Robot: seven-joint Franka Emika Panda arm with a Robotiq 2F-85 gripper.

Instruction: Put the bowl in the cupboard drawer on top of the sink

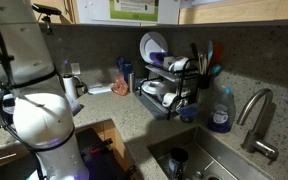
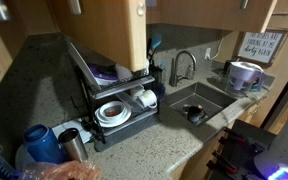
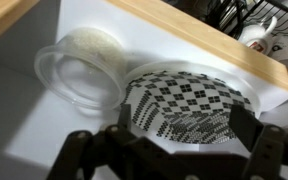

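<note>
In the wrist view a bowl (image 3: 194,95) with a black-and-white diamond pattern rests on the white cupboard shelf (image 3: 24,120). My gripper (image 3: 184,114) hovers right over it. The fingers are spread wide, one over each side of the bowl, and I see no grip on it. A clear plastic container (image 3: 79,65) stands upright just left of the bowl, touching or nearly touching it. In both exterior views the gripper and bowl are out of sight; only the arm (image 1: 39,110) reaching upward shows.
The cupboard's wooden front edge (image 3: 204,35) runs behind the bowl. An open cupboard door (image 2: 104,30) hangs above the dish rack (image 2: 119,105), also seen with plates (image 1: 169,85). The sink (image 2: 194,105) and faucet (image 1: 256,110) sit beside it, with a blue soap bottle (image 1: 220,110).
</note>
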